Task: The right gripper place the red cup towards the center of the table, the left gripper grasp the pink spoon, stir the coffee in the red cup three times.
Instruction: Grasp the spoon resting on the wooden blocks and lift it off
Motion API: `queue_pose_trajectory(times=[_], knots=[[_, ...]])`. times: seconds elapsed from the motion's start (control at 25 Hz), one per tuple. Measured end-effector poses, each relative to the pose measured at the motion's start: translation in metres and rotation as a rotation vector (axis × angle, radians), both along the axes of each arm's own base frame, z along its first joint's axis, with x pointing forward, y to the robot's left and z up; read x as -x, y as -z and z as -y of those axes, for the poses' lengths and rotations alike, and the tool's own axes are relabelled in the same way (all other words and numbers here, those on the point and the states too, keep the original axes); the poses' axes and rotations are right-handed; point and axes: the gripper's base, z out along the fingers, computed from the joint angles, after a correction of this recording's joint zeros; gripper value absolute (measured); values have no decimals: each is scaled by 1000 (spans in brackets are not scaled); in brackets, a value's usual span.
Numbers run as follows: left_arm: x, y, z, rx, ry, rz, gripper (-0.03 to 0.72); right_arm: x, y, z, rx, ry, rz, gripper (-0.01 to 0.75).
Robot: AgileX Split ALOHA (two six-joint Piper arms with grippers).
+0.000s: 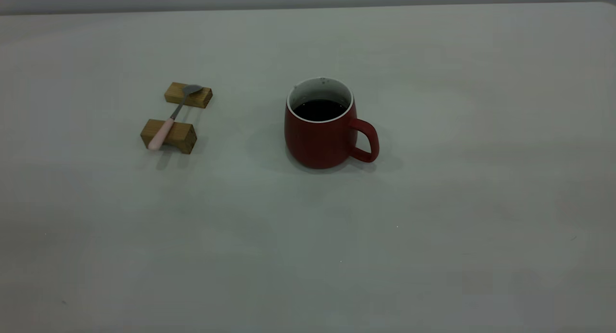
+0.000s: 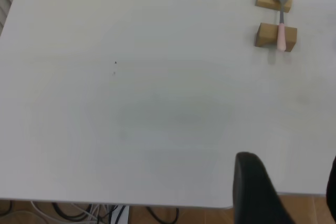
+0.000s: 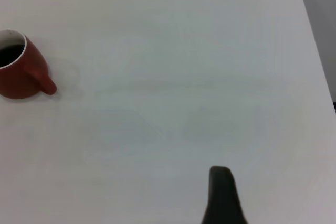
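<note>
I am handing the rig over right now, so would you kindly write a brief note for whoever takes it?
Left claw: back at the table edge, holding nothing, far from the spoon.
Right claw: also back, away from the cup, holding nothing.
Rounded dark-red ceramic cup of dark coffee stands upright near the middle of the pale grey table, handle toward the right arm.
Pink-handled metal spoon rests across two tan wooden blocks.
Left: grasp spoon, stir.

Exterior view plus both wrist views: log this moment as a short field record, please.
cup: rounded dark-red ceramic mug, upright near table centre, handle toward right arm's side
contents: dark coffee
spoon: pink-handled metal spoon bridging two tan wooden blocks
table: pale grey tabletop
left gripper: at table edge, far from spoon
right gripper: away from mug
</note>
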Motion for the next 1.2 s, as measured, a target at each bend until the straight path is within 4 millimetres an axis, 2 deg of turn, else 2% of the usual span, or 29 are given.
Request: queue_pose_trajectory(times=[0.64,0.76,0.88,1.0,1.2], knots=[[0,0,0,0,0,0,411,0,0,0,0,0,0,493],[-6,-2,0,7,-9,-35,411,0,0,0,0,0,0,482],[-25,-17,-1,10,-12,-89,411,0,0,0,0,0,0,479],[-59,-32,-1,11,-9,-168,425,0,0,0,0,0,0,479],[-137,-31,1,27,7,-274,501,0,0,0,0,0,0,477]])
